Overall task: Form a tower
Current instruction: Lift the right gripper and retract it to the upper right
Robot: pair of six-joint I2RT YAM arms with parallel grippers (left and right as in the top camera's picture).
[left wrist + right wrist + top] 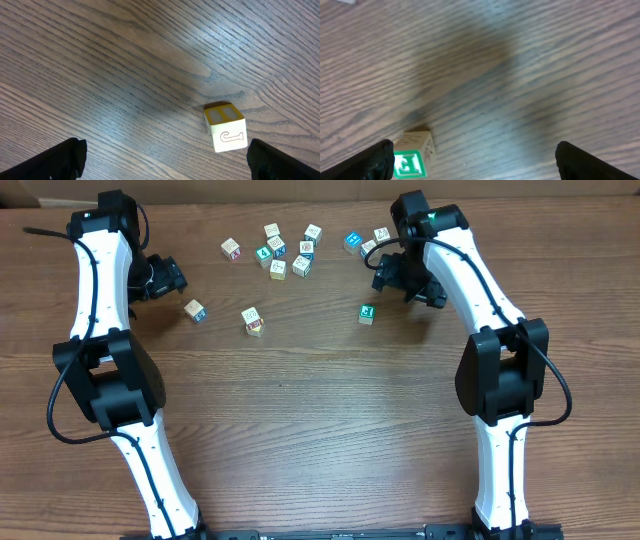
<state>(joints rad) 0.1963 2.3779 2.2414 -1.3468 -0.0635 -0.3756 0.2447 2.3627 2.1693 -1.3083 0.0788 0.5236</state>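
A tower of two cubes shows in the overhead view; the other small pale wooden cubes lie singly on the table. My left gripper hangs open above bare wood. A cube with a yellow top lies just inside its right finger. My right gripper is also open and holds nothing. A cube with a green face lies against its left finger. The tower sits between the two arms.
Several loose cubes are scattered at the back middle of the wooden table. Two more cubes lie beside the right arm's wrist. Both arms' bases stand at the near edge.
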